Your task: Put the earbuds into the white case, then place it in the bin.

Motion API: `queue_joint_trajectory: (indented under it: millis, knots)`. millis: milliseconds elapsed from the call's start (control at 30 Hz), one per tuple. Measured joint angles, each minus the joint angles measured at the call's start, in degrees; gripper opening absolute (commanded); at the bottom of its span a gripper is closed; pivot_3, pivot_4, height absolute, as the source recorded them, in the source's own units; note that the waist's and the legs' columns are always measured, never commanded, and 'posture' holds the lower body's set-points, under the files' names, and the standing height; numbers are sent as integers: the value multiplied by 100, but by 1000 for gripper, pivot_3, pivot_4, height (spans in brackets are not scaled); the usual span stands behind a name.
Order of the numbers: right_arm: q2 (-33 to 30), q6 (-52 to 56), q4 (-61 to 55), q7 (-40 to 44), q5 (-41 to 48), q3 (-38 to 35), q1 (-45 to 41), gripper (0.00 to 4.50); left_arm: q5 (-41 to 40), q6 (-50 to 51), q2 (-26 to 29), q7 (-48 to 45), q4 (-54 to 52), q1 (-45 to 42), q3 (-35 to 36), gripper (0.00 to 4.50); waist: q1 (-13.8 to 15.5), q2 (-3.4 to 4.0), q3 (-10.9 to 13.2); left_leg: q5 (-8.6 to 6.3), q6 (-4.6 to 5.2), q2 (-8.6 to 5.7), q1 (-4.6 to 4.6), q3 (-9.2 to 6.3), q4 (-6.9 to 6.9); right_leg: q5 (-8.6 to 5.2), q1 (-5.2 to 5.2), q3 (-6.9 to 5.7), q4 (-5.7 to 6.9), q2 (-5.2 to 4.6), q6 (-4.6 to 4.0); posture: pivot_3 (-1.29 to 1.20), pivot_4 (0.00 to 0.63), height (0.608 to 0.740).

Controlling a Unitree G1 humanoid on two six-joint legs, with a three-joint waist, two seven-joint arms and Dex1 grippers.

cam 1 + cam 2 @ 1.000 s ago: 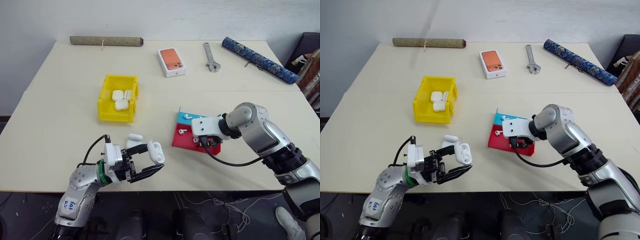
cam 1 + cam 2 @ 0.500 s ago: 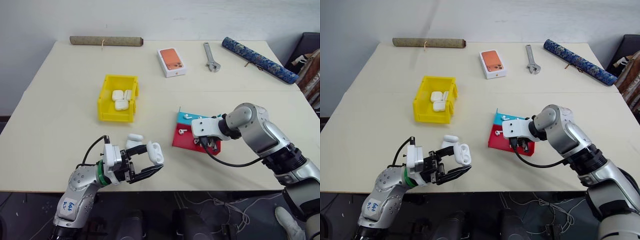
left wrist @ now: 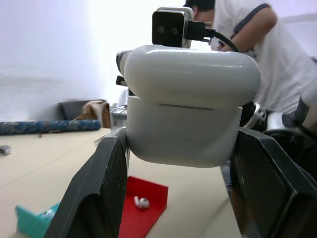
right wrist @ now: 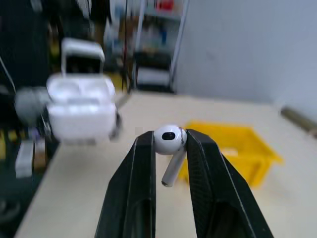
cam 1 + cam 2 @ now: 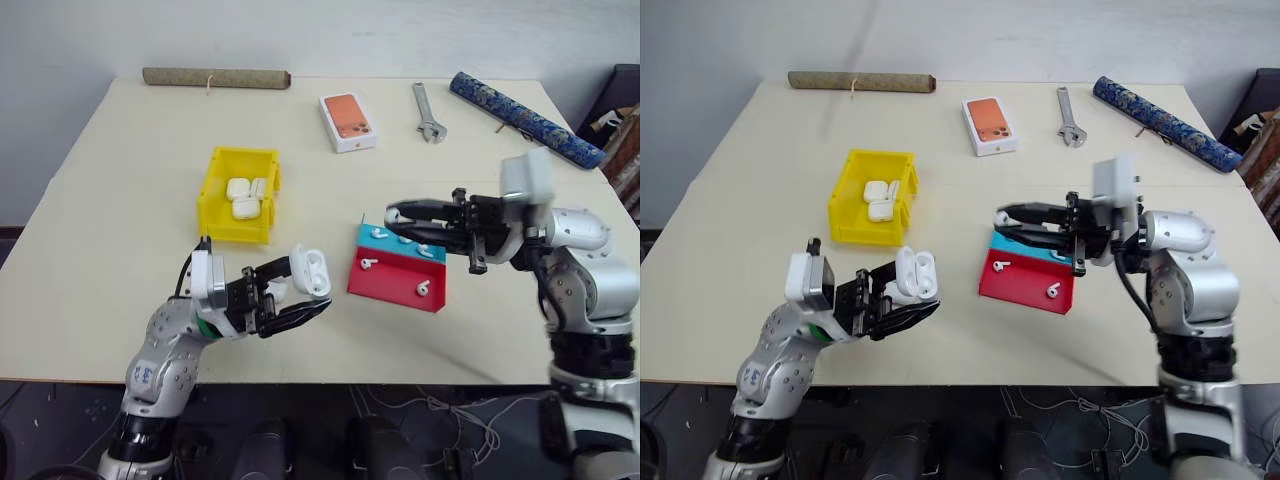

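Surface: pale cream desk [image 5: 130,260] in front of a white wall, its far edge carrying a rolled brown mat [image 5: 215,77], a phone box [image 5: 347,121] with an orange top, a wrench [image 5: 427,112] and a blue patterned roll [image 5: 520,118] toward the far right corner.
Bin: yellow bin [image 5: 238,194] left of the middle, already holding a few closed white cases [image 5: 244,197]; it looks like the drop point once the held case is filled.
Tray: red-and-blue stepped tray [image 5: 398,274] right of the middle, with loose earbuds [image 5: 367,263] lying on its steps, apparently the supply.
Left gripper: left gripper [image 5: 292,300] is clamped on the white case [image 5: 311,270], lifted off the desk near its front edge, lid flipped up and the mouth turned toward the other arm, seemingly to present it for loading.
Right gripper: right gripper [image 4: 168,144] pinches one earbud [image 4: 168,140] by its head, stem hanging down between the fingers; it hovers above the tray, pointing across at the open case.
Gap: earbud and case are well apart.
Step in hand: judged as carrying the earbud over for insertion.
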Motion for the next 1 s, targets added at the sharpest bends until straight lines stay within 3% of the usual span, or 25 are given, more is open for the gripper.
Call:
queue_joint_trajectory:
  millis: [100,400,1000]
  knots:
    - [655,-549,-407,-408,133,87,4,454,-138,285,8,-275,241,-337,-78,2740,9,1,0,6,-8,-1,0,-2,-3,0,-8,-1,6,4,0,0,150,740]
    - [1004,-1535,-641,-391,-275,1076,375,454,-329,793,-13,-615,458,-870,-79,2740,26,1,0,9,-2,-5,-13,-4,3,3,-9,0,18,2,5,0,150,740]
    - [824,-2047,-149,-296,-589,1581,347,454,-382,1041,-106,-453,376,-755,-71,2740,24,0,0,11,-5,-4,-12,-9,2,2,-10,-1,6,2,4,0,150,740]
